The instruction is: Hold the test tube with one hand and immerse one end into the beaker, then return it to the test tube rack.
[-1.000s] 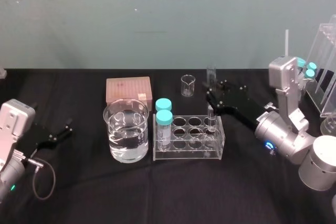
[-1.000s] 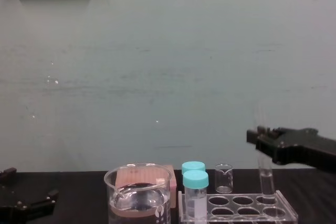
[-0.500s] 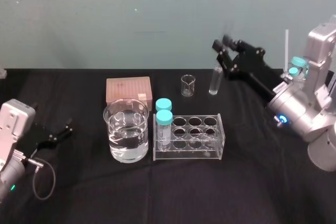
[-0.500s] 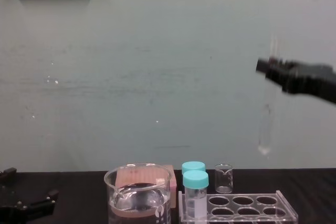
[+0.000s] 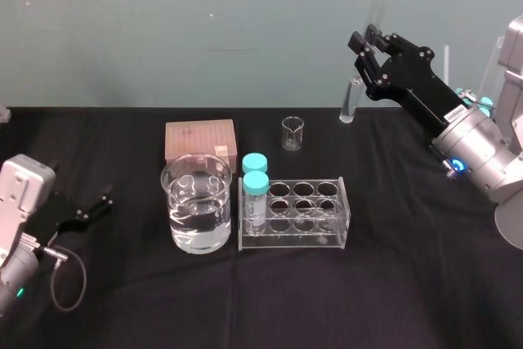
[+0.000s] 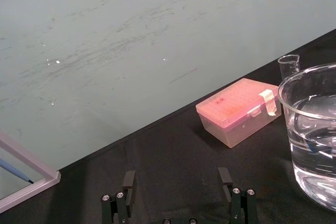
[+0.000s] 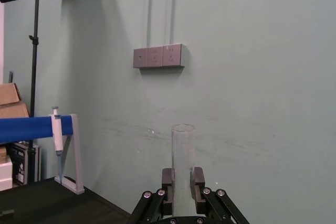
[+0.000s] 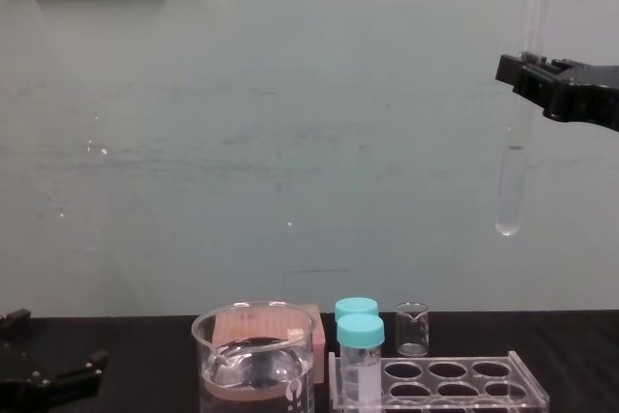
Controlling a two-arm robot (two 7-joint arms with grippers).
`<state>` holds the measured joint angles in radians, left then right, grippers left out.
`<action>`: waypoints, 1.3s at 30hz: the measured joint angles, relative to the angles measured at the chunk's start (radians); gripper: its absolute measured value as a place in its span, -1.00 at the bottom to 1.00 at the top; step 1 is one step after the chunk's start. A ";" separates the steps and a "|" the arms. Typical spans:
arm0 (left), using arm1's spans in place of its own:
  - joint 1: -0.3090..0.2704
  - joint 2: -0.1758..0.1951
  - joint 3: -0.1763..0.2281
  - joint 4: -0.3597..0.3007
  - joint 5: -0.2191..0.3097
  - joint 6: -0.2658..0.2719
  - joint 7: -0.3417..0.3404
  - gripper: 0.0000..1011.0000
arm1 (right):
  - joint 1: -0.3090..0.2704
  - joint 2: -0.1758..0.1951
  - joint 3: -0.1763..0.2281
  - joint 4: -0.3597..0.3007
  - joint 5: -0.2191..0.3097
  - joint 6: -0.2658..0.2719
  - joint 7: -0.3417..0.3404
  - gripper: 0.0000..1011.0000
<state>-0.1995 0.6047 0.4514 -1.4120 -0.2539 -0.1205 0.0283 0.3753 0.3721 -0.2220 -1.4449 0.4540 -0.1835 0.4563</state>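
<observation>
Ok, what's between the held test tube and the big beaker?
Head view: the tiny beaker and the test tube rack with two teal-capped vials. The right gripper holds the test tube higher up.

The right gripper (image 8: pixel 522 73) clamps the test tube (image 8: pixel 510 191) near its top, holding it nearly upright in the air, well above the test tube rack (image 8: pixel 455 379). The rack stands near the middle of the desk with two teal-capped vials (image 8: pixel 360 350) in its left end. The water-filled beaker (image 8: pixel 253 360) stands just beside the rack's left end.
</observation>
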 joint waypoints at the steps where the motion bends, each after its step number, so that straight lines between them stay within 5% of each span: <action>1: 0.000 0.000 0.000 0.000 0.000 0.000 0.000 0.98 | -0.001 0.000 0.000 -0.001 0.000 0.002 -0.001 -0.55; 39: 0.000 0.000 0.000 0.000 0.000 0.000 0.000 0.98 | -0.022 0.001 0.002 -0.011 -0.017 0.038 -0.023 -0.55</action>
<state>-0.1995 0.6047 0.4514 -1.4120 -0.2539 -0.1205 0.0283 0.3529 0.3733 -0.2203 -1.4554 0.4372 -0.1454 0.4332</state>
